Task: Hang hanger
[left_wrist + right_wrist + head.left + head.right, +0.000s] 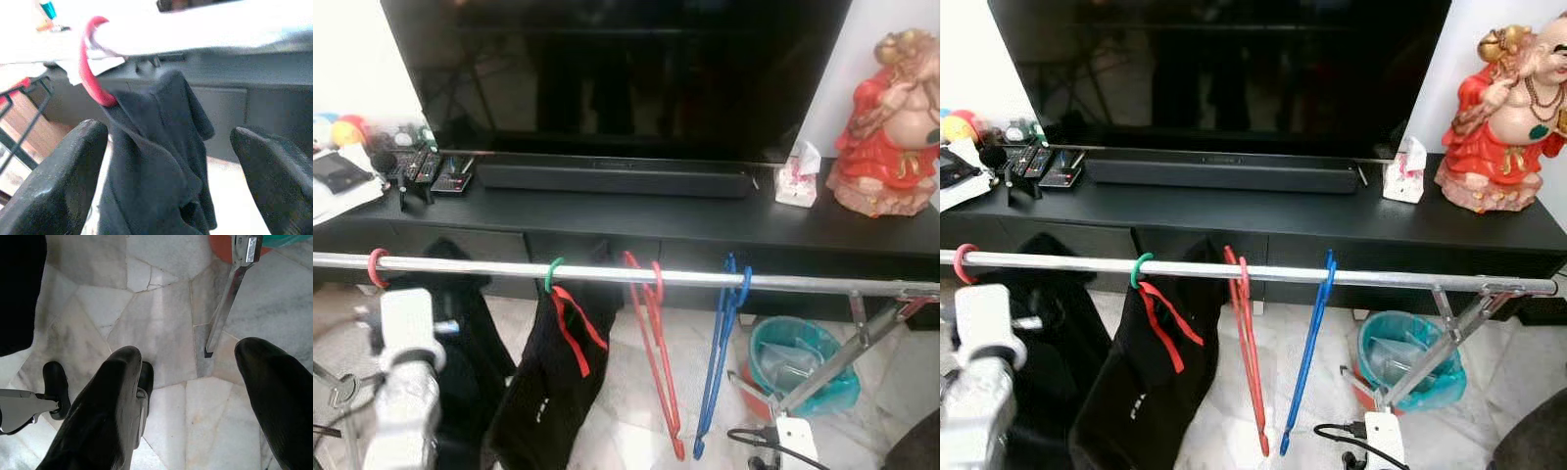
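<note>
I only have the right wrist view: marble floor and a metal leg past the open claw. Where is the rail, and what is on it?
Observer: The rail runs across in front of the TV stand, above your right claw. It holds four hangers.
Operator: Which ones carry clothes?
Observer: The pink hanger and green hanger each carry a black garment. The red hanger and blue hanger hang bare.
Operator: What about the left claw?
Observer: The left claw is open and holds nothing. It faces the pink hanger's hook on the rail.
</note>
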You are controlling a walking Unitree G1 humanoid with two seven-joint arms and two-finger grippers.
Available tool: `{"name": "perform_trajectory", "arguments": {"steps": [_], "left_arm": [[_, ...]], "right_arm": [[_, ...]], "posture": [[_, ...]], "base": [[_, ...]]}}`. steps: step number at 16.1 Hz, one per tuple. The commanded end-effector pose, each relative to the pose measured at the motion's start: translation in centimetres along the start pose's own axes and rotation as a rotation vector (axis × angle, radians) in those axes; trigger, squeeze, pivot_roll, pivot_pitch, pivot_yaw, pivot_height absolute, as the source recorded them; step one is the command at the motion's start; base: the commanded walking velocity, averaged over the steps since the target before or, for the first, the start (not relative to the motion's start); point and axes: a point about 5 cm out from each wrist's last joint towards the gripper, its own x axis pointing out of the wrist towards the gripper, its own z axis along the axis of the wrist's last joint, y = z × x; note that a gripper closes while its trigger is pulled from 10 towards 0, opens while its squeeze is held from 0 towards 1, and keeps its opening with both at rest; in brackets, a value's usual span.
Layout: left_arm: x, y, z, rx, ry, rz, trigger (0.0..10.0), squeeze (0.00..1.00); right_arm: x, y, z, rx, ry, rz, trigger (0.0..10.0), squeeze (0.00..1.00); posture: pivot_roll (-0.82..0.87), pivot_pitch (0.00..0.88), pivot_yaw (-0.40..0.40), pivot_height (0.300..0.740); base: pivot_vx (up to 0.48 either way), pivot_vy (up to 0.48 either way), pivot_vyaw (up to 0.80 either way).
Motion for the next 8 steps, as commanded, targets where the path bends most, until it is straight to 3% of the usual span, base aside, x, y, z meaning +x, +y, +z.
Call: {"name": "perform_trajectory", "arguments": {"steps": [1, 4, 8], "left_arm": [[0.0, 0.5, 0.1, 0.010, -0.013, 0.022, 10.0, 0.00], [-0.5, 1.1, -0.1, 0.037, -0.009, 0.061, 10.0, 0.00], [-0.5, 3.7, -1.3, 0.067, 0.058, 0.176, 10.0, 0.00]], "right_arm": [[0.0, -0.2, -0.1, 0.018, 0.003, -0.009, 10.0, 0.00], [0.0, -0.2, -0.1, 0.015, 0.004, -0.008, 10.0, 0.00], [0.0, -0.2, 0.0, 0.009, 0.004, -0.006, 10.0, 0.00]], "posture": [[0.14, 0.000, -0.016, 0.740], [0.14, 0.000, -0.019, 0.740], [0.14, 0.000, -0.022, 0.740]], "base": [[0.000, 0.000, 0.00], [0.000, 0.000, 0.00], [0.000, 0.000, 0.00]]}}
